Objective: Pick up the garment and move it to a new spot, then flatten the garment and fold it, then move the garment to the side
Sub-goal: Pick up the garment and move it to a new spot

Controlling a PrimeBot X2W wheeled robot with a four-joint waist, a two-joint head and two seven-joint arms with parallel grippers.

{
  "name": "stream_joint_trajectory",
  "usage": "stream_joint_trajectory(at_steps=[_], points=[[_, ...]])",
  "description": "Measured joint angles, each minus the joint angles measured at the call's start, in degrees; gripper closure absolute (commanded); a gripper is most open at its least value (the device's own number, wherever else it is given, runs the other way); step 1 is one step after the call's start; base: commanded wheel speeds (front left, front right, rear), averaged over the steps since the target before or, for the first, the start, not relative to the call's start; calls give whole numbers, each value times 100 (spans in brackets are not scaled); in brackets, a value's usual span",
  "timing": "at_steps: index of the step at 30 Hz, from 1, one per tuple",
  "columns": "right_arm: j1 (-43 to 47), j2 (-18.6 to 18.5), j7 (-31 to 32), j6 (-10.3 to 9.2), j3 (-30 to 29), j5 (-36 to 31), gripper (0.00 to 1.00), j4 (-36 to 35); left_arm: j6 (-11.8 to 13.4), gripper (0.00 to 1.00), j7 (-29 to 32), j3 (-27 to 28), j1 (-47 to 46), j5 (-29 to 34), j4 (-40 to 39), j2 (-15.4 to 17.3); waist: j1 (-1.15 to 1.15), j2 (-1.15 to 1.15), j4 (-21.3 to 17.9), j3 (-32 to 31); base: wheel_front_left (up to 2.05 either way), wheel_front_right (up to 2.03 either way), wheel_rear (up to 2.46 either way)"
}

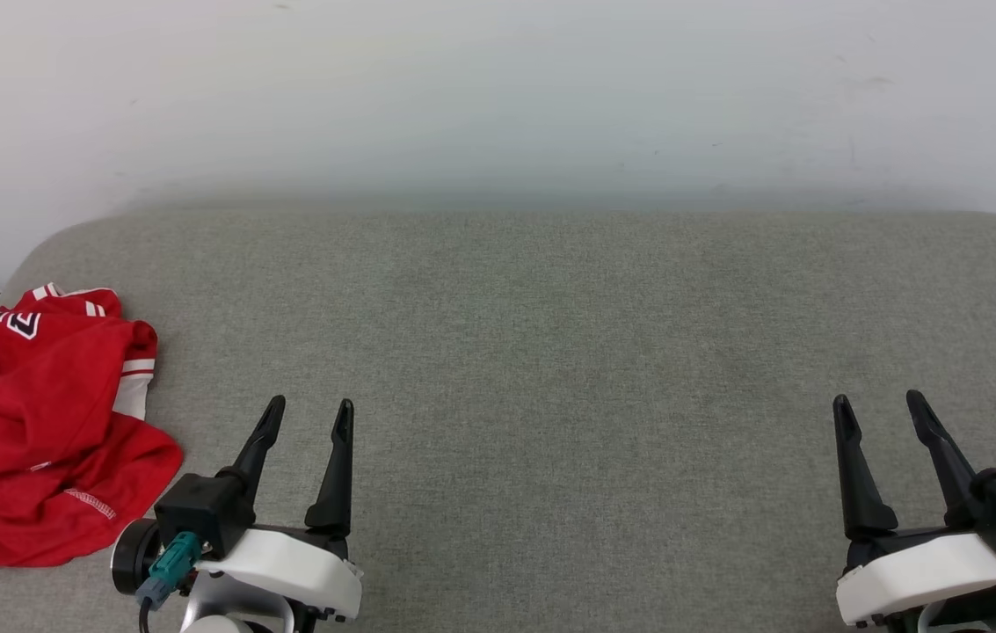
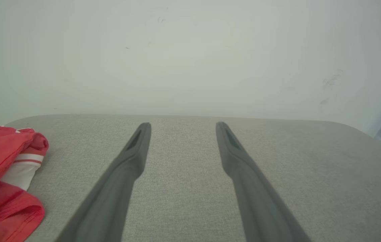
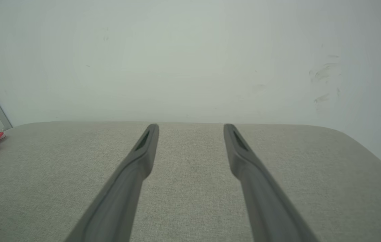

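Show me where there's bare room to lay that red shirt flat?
The grey surface is bare from the left gripper across to the right gripper and back to the wall. Only its left edge is crowded, by the crumpled garment.

The left gripper sits low at 7 o'clock in the head view. Its two dark fingers lean toward 1 o'clock and stand wide apart, empty. The right gripper sits low at 4 o'clock. Its fingers lean toward 11 o'clock, also wide apart and empty.
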Motion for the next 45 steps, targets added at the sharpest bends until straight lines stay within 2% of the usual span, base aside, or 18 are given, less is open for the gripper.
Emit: stream_joint_trajectory(at_steps=[10,18,28,45], points=[[32,-3,-101,0,-63,-281,0,-67,-153,0,-113,96,0,272,-36,-112,0,0,106,11,0,0,0],[54,-7,-151,8,93,-579,0,-96,-240,0,-193,292,-1,467,43,-215,0,0,422,12,0,0,0],[42,-9,-231,8,411,-929,0,-118,-301,0,-287,470,-34,853,157,-274,0,0,1151,31,0,0,0],[-99,-11,-281,8,539,-725,0,-21,-338,0,-302,909,-68,848,280,-344,0,0,2486,97,0,0,0]])
